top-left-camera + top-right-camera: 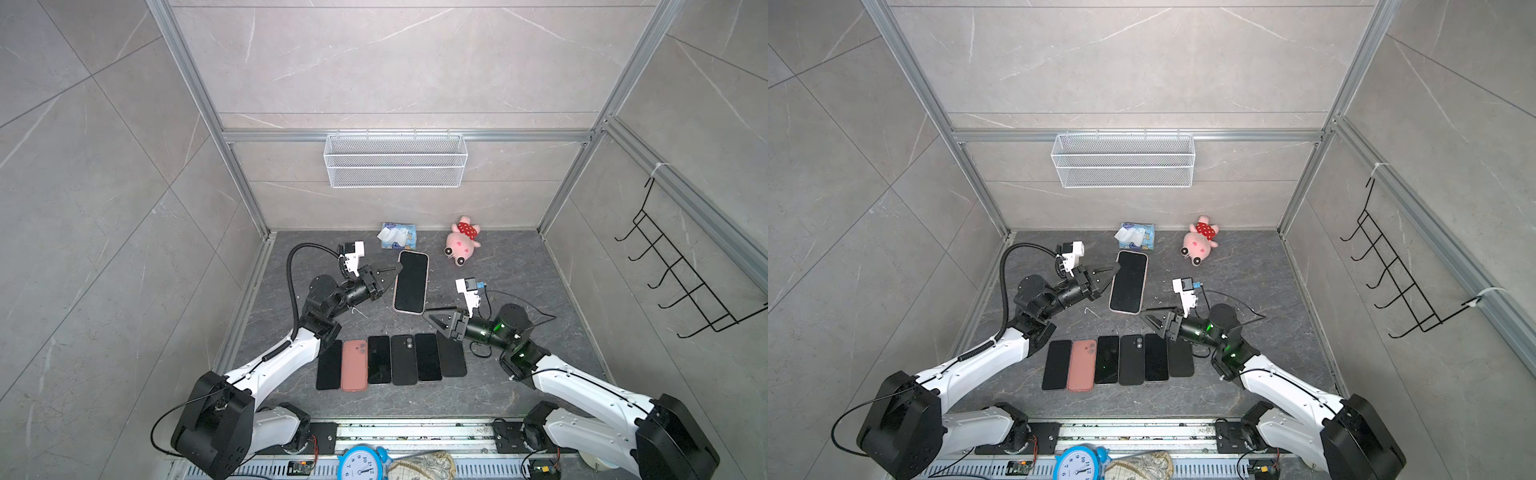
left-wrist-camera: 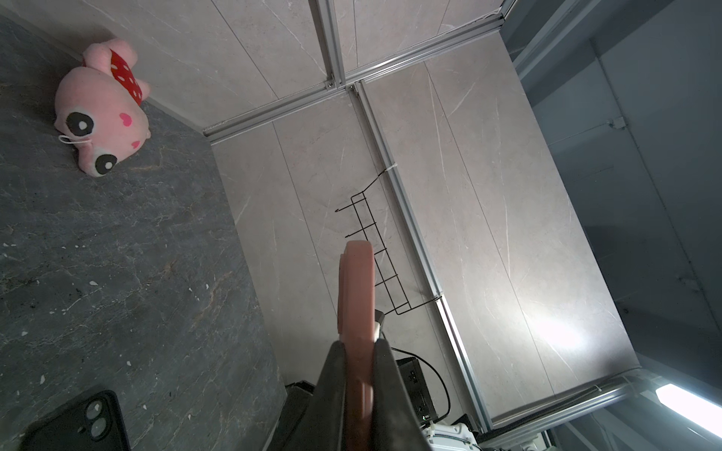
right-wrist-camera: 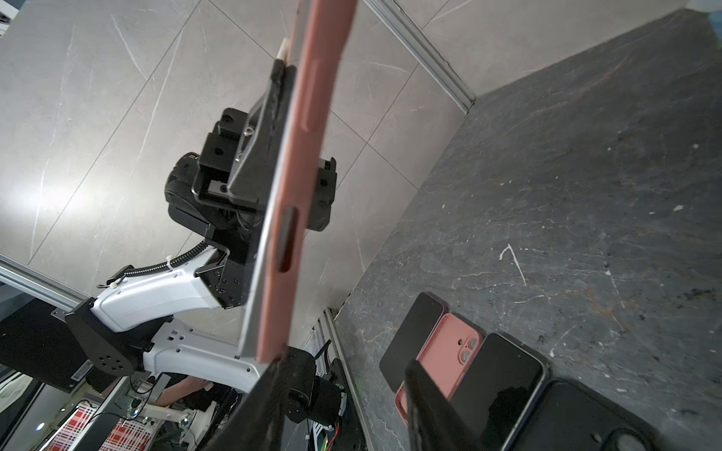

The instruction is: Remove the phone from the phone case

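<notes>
Pink case (image 2: pixel 355 289), phone (image 1: pixel 411 282) inside, clamped edge-on by left gripper (image 1: pixel 397 270); right gripper (image 1: pixel 428 316) jaws apart, just beside its near corner.

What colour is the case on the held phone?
Salmon pink; the case shows best in the right wrist view.

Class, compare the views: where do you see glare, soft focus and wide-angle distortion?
Left wrist view: glare blooms on the tiled wall; the phone case, close to the lens, is soft. Right wrist view: fainter glare on a wall panel, the right gripper blurred. Both top views: even light, sharp, frame posts splayed outward.
</notes>
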